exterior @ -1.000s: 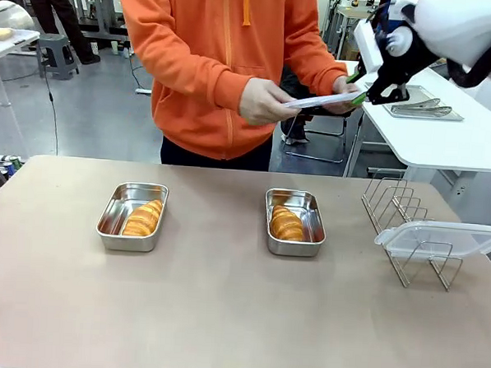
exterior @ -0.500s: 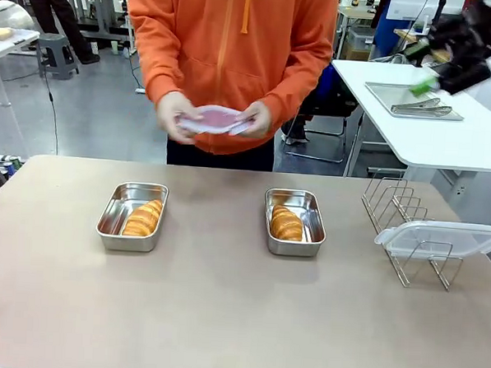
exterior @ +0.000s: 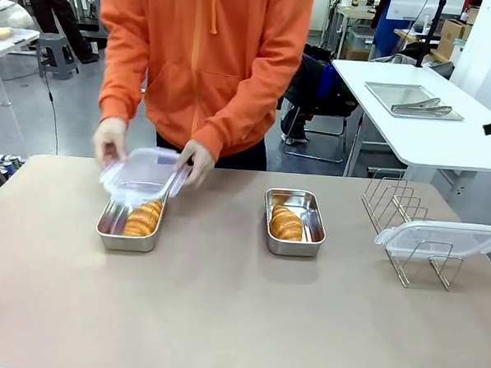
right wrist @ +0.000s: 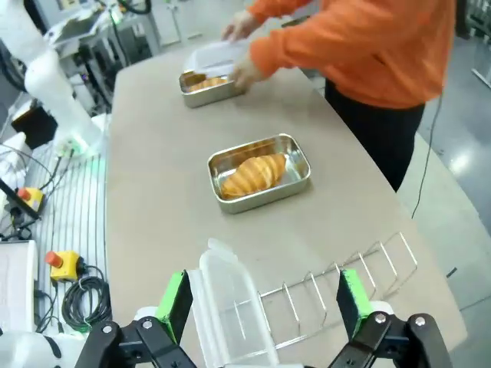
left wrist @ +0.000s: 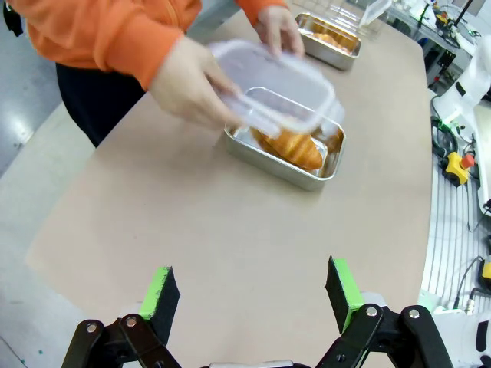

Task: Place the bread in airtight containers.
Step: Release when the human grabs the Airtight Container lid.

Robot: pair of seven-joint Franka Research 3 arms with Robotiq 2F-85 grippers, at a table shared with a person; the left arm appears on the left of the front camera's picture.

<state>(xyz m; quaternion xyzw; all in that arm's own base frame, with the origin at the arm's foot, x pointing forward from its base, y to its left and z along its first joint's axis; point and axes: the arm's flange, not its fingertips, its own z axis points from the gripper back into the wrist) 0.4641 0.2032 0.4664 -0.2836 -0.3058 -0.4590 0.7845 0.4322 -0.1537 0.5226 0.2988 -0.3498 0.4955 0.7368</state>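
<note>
Left end effector [left wrist: 249, 290]: we see it open above tabletop [left wrist: 230, 222]
Right end effector [right wrist: 265, 295]: open above racked lid [right wrist: 230, 307]
Person's hands [exterior: 196, 161]: clear lid [exterior: 143, 174] held over pan [exterior: 112, 220]

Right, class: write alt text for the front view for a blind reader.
A person holds a clear lid over the left pan with its croissant. The second pan is uncovered; another lid rests on the wire rack.

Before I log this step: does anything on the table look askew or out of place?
No, the clear lid on the right is standing in a slot of the wire rack. Nothing is spilled or damaged.
</note>
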